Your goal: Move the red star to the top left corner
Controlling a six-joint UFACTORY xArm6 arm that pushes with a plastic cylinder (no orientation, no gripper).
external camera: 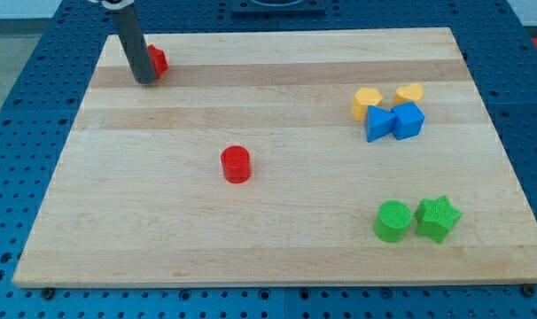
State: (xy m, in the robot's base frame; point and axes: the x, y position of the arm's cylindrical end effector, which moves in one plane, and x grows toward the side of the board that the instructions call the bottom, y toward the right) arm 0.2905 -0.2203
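The red star (158,60) lies near the board's top left corner, mostly hidden behind my rod. My tip (145,81) rests on the board just left of and below the star, touching or nearly touching it. A red cylinder (236,164) stands near the middle of the board, well below and right of the tip.
The wooden board (277,257) lies on a blue perforated table. At the right are a yellow hexagon (367,101), a yellow block (409,92), a blue triangle (378,124) and a blue cube (408,120). At the bottom right are a green cylinder (393,221) and a green star (438,218).
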